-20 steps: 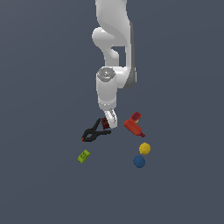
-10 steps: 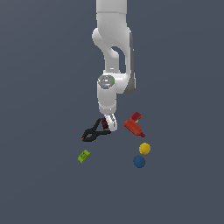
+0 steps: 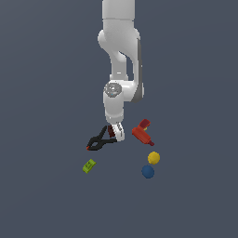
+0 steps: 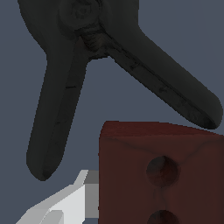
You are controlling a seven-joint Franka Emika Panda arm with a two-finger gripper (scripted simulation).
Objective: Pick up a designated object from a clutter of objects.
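The designated object, a dark reddish-brown brick (image 4: 162, 170) with round holes in one face, fills a corner of the wrist view. One pale finger (image 4: 85, 199) presses against its side; the other finger is hidden behind it. In the exterior view my gripper (image 3: 115, 134) is low among the clutter of objects, shut on the brick (image 3: 111, 130), right beside the black spring clamp (image 3: 99, 142). The clamp (image 4: 87, 74) spreads its two handles close above the brick in the wrist view.
A red drill-like tool (image 3: 142, 132) lies toward the exterior view's right of the gripper. A yellow ball (image 3: 154, 157) and a blue ball (image 3: 148, 171) sit nearer the camera. A lime-green block (image 3: 89, 165) lies toward the exterior view's left.
The arm has come down over the last second, bringing the gripper lower onto the brick beside the clamp. The other objects have stayed put.
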